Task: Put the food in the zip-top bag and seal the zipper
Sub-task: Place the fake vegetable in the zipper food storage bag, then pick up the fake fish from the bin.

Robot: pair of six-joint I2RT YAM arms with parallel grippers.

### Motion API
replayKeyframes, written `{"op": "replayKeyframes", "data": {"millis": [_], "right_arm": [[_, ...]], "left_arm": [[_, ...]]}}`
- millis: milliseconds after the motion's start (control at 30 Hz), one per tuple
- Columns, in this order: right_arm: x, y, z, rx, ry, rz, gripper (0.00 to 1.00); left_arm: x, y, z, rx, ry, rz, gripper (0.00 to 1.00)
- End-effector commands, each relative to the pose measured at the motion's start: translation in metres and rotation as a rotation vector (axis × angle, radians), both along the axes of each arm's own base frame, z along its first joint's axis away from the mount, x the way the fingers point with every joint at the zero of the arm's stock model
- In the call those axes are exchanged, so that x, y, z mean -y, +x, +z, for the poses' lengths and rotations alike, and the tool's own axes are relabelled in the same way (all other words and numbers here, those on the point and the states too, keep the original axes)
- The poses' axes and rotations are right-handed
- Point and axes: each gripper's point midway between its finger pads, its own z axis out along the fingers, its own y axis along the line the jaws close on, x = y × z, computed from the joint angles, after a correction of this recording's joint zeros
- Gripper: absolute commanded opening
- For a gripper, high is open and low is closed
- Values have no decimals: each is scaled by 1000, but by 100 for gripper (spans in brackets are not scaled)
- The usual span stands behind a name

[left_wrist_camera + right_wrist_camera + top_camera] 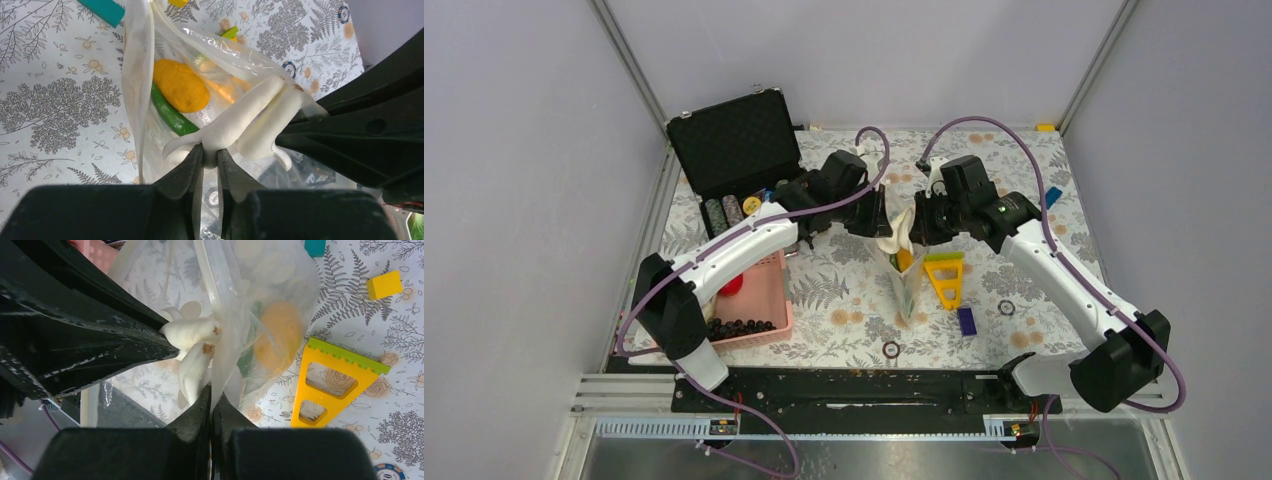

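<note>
- Grip first: what does the left gripper [210, 152] have?
- White mushrooms [250, 120]. The jaws are drawn in to a narrow slot and pinch the bunch near its cap end, low in the middle of the left wrist frame. The stems run up and to the right from there.
- And the other claw?
- The right gripper [211, 400] has its fingers pressed together on a fold of clear film at bottom centre of its own view. I read that as the edge of the zip-top bag [280, 275], pulled up to hold the mouth apart.
- So where is the bag itself?
- It stands on the flowered table between the two wrists, at the centre of the overhead frame. The mushrooms hang right at its mouth, not yet released.
- Anything inside?
- An orange [181, 85] and a green vegetable [170, 115] lie against the far wall. Behind the plastic there may be more, but I cannot tell.
- What is left outside?
- A red fruit [731, 285] and a dark grape bunch [739, 327] sit in the pink basket [769, 285] at lower left of the overhead frame.
- The zipper?
- The zipper [136, 65] runs down the left side of the wrist view, and it is gaping.
- Progress, then?
- Roughly midway by my judgement: two pieces are in and one is at the mouth. At least two more remain to fetch, and the seal is untouched. The yellow triangular piece [372, 377] beside the bag is no food.
</note>
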Motion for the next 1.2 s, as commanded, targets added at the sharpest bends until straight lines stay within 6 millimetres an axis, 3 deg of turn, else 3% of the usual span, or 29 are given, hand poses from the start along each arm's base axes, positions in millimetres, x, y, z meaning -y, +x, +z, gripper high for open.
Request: {"op": "replayKeyframes", "data": {"millis": [0, 133, 267, 400, 500, 633, 767, 900, 1033, 1167], "right_arm": [[-4, 5, 22, 79, 51, -10, 3], [4, 10, 23, 101, 24, -52, 3], [8, 12, 24, 106, 1, -70, 4], [13, 14, 23, 111, -19, -92, 4], [16, 16, 23, 119, -34, -105, 4], [16, 16, 23, 119, -35, -108, 4], [20, 16, 19, 118, -52, -118, 4], [24, 17, 15, 122, -68, -133, 4], [23, 17, 15, 120, -67, -129, 4], [22, 17, 12, 115, -65, -129, 4]], "left_arm": [[0, 3, 15, 51, 3, 11, 17], [-10, -2, 20, 75, 12, 19, 38], [-13, -11, 37, 113, -15, -11, 68], [-20, -15, 50, 144, -31, -8, 88], [-27, -18, 55, 162, -32, 13, 98], [-50, -15, 63, 202, -13, 125, 99], [-99, -10, 52, 206, 67, 361, 99], [-174, -11, 21, 147, 166, 649, 99], [-253, -28, -19, 50, 255, 972, 99], [-308, -48, -40, 18, 330, 1186, 99]]}}
